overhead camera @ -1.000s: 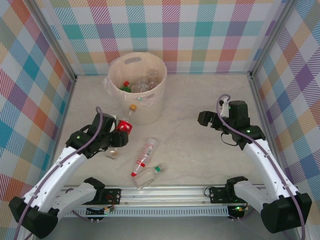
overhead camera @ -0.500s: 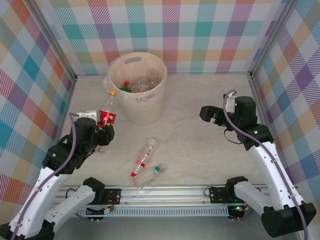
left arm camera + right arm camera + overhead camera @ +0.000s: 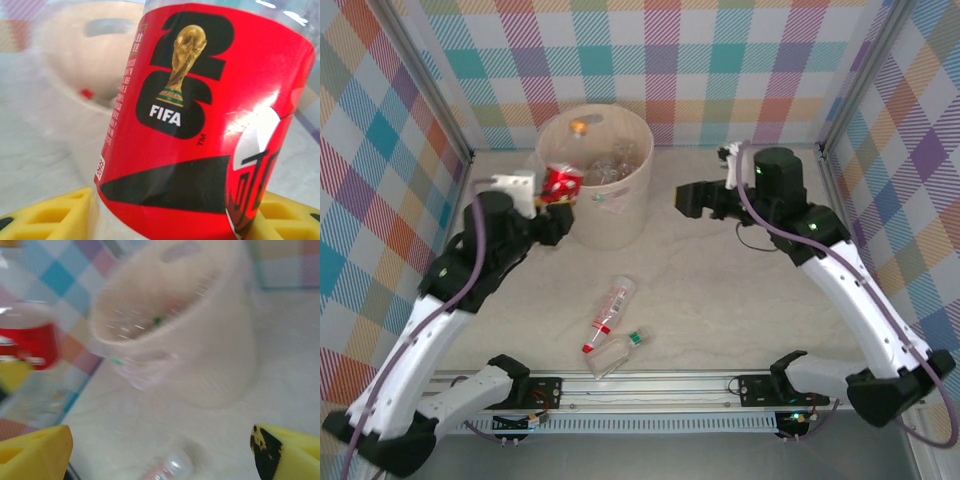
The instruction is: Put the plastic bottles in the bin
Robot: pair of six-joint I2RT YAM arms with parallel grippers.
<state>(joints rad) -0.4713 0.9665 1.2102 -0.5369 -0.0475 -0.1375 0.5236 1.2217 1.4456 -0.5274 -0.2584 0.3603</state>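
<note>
My left gripper (image 3: 552, 192) is shut on a red-labelled plastic bottle (image 3: 562, 180), held at the left rim of the cream bin (image 3: 610, 222). The bottle's yellow cap (image 3: 579, 126) points over the bin's opening. In the left wrist view the red label (image 3: 200, 100) stands between my yellow fingers (image 3: 50, 220). Several bottles lie inside the bin. Two more lie on the table: a red-labelled one (image 3: 610, 312) and a clear one with a green cap (image 3: 615, 352). My right gripper (image 3: 686, 200) hangs open and empty to the right of the bin, which its wrist view shows blurred (image 3: 210, 350).
Checked walls close in the table at the back and both sides. A metal rail (image 3: 650, 385) runs along the near edge. Bare tabletop (image 3: 740, 290) lies between the bin and the right wall.
My left arm has raised the bottle from low beside the bin up to its rim. My right arm has swung left toward the bin.
</note>
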